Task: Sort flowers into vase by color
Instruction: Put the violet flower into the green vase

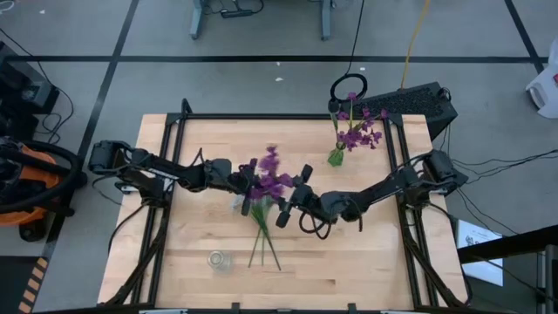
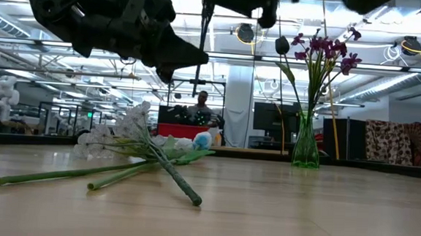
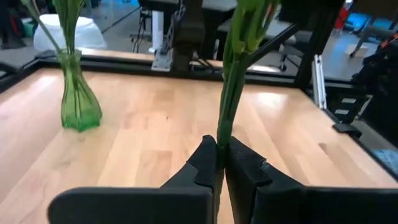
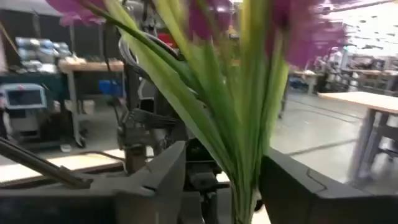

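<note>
My left gripper (image 1: 248, 185) (image 3: 219, 165) is above the table's middle, shut on a purple flower bunch (image 1: 272, 173) with green stems. My right gripper (image 1: 295, 195) (image 4: 224, 180) is open just right of it, its fingers on either side of the same stems and leaves (image 4: 245, 155); I cannot tell whether they touch. White flowers (image 2: 118, 131) lie flat on the table under the arms, stems (image 1: 261, 237) pointing to the near edge. A green glass vase (image 1: 336, 157) (image 2: 305, 144) (image 3: 78, 99) with purple flowers (image 1: 359, 129) stands at the far right. My left gripper pinches the purple bunch's green stems (image 3: 222, 134) between its two fingers, low on the stems. The fingers come level from the table's left and lie across the stems. The bunch stands upright above the fingers, lifted clear of the table.
A small clear glass vase (image 1: 216, 259) stands near the near edge, left of the white flowers' stem ends. A black frame rail (image 1: 279, 116) runs along the table's far edge. Bare wood shows at the near right (image 1: 375, 262). A person is far off in the room (image 2: 202, 106).
</note>
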Tool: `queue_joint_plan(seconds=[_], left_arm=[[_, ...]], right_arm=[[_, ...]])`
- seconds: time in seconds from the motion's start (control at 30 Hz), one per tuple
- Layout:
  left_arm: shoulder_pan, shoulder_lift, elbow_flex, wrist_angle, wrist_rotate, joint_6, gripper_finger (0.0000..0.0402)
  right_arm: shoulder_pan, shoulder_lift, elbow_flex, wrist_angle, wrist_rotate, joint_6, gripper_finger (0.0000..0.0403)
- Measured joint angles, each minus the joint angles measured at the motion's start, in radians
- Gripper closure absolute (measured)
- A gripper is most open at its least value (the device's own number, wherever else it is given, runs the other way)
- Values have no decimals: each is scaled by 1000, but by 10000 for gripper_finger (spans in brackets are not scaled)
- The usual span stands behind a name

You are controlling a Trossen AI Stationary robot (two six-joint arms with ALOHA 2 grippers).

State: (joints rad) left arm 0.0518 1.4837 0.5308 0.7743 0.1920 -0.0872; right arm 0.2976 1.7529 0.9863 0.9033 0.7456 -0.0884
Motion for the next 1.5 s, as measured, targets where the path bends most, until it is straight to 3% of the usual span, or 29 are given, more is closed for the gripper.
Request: queue_joint_plan(seconds=[0.23,0.43,0.67,1.1,1.5], left_arm=[[7,0,0,-80,18,53,384],[7,0,-1,-89,20,68,384],[7,-1,-1,-108,22,75,385],[7,-2,-1,-140,22,104,385],[7,-2,-1,-189,23,141,385]], right_arm=[[48,-65,0,-185,94,29,193],[50,-65,0,-227,108,78,191],[49,-65,0,-366,231,149,190],[-32,-72,0,-348,6,279,190],[-35,-72,0,-335,7,218,190]])
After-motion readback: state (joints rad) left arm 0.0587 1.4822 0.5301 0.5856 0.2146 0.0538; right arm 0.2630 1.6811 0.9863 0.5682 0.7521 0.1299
